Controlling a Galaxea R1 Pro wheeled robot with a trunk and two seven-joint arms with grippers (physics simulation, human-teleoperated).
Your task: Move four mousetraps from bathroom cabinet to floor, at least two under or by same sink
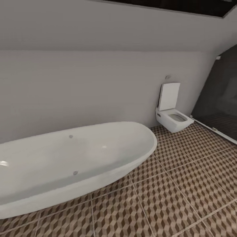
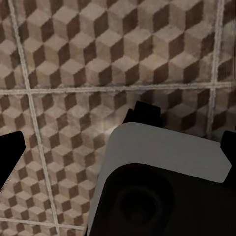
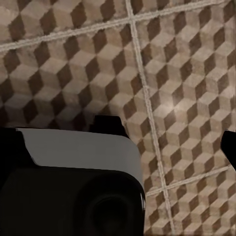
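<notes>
Mousetraps and their cabinet aren't before me: my head camera faces the white bathtub (image 1: 72, 161), a toilet (image 1: 172, 115) and the bathroom floor (image 1: 184, 187). Both pincers look to be apart. Best to swing my base round slowly and find the cabinet

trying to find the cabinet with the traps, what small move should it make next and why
Probably turn the base to look elsewhere in the room. The head view holds a white tub, a toilet, a dark shower area and the cube-patterned bathroom floor, with no wooden drawers or sink among them. Both wrist views look down at floor tiles, so nothing is there to grasp yet.
</notes>
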